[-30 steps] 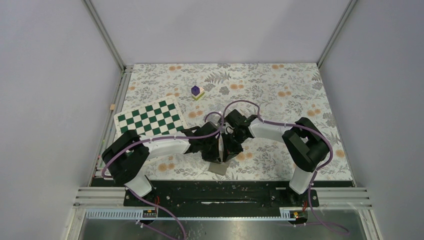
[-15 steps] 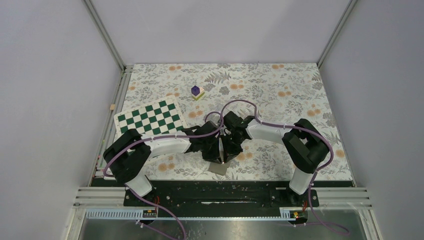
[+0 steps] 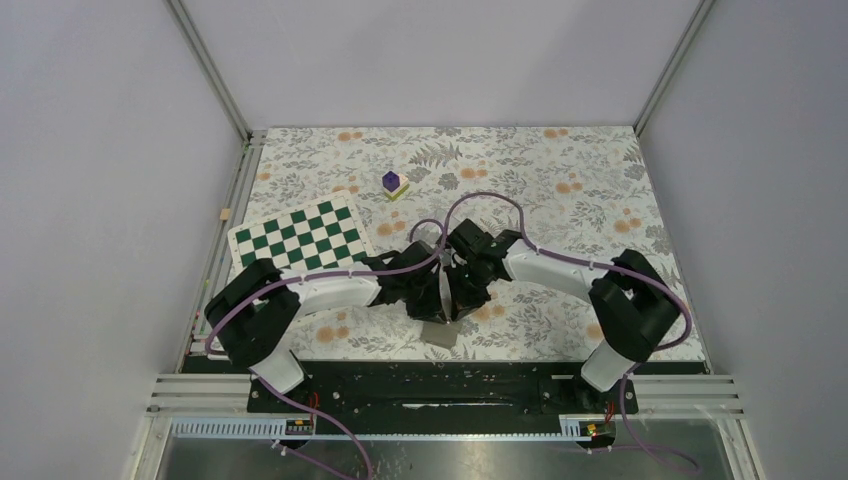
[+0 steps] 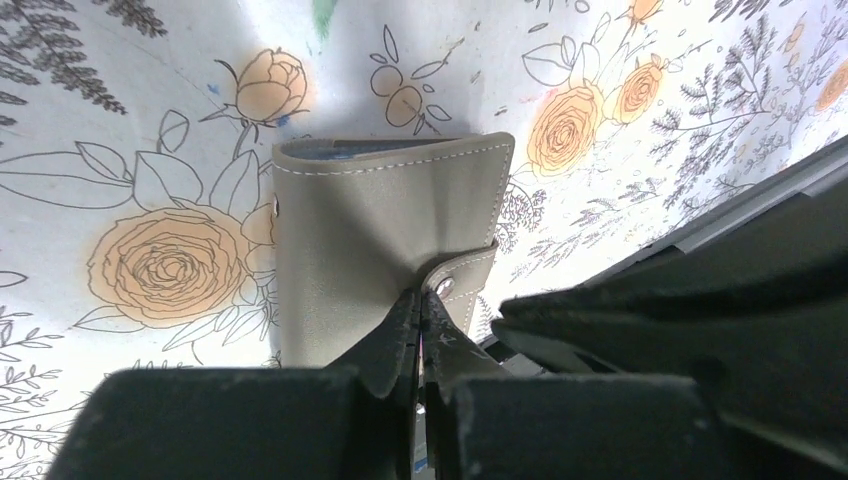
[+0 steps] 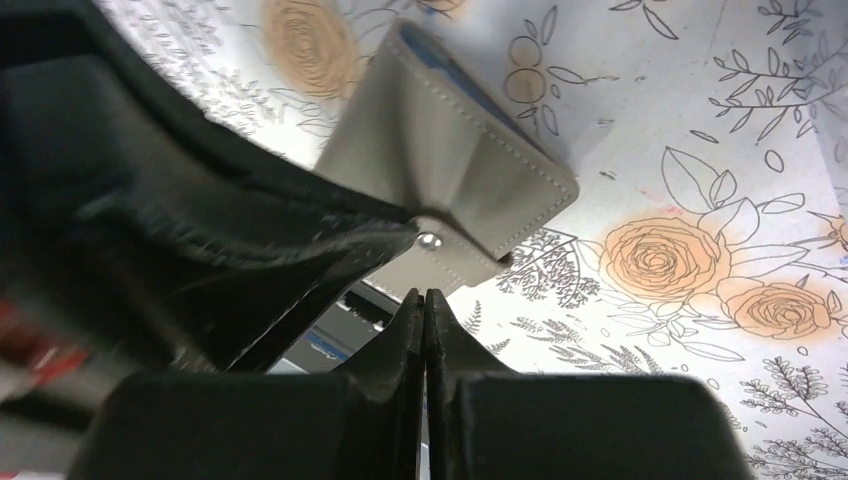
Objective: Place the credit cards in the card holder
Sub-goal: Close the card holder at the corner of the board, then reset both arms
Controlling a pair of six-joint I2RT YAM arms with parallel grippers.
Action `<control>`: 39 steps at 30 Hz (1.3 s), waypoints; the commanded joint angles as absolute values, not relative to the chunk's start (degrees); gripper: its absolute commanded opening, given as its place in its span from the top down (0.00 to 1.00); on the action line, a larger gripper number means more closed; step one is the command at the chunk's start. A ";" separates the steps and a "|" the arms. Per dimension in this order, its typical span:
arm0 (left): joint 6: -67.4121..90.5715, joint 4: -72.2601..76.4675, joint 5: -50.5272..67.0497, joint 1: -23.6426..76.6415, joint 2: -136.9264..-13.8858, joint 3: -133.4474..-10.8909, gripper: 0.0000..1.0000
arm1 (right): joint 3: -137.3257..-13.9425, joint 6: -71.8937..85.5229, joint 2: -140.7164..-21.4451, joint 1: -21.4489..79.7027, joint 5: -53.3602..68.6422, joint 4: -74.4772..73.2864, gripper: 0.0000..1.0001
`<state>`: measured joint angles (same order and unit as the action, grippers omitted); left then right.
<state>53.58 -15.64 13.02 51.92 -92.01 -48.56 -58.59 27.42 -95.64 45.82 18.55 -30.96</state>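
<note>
The card holder (image 3: 438, 335) lies folded shut on the flowered cloth near the table's front edge, a grey-brown wallet with a snap strap (image 4: 455, 280). A pale blue strip shows at its far edge (image 5: 440, 50). My left gripper (image 4: 421, 300) is shut, its tips pressed on the cover right beside the strap's snap. My right gripper (image 5: 426, 296) is shut too, its tips just short of the strap's end (image 5: 470, 265). From above, both grippers (image 3: 447, 298) meet over the holder. The credit cards are hidden.
A green-and-white checkerboard (image 3: 300, 237) lies at the left. A purple cube on a yellow-green block (image 3: 392, 184) stands farther back. The black front rail (image 3: 440, 375) runs just in front of the holder. Each wrist view is partly filled by the other arm's dark body (image 4: 700, 300).
The right arm's elbow has swung outward to the right while its gripper stayed by the holder. The left arm and the holder have hardly moved.
</note>
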 commanded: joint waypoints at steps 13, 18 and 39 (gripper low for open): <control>58.59 10.10 18.38 43.01 -66.67 -34.66 0.17 | -54.15 29.67 -76.48 34.21 25.31 -26.64 0.50; 59.72 13.18 23.31 33.82 -57.88 -27.89 0.01 | -50.90 27.87 -69.85 25.77 24.58 -26.80 0.11; 25.44 -14.13 10.46 -3.87 -46.50 -32.64 0.01 | -37.14 18.02 -48.69 11.34 -25.24 -16.94 0.00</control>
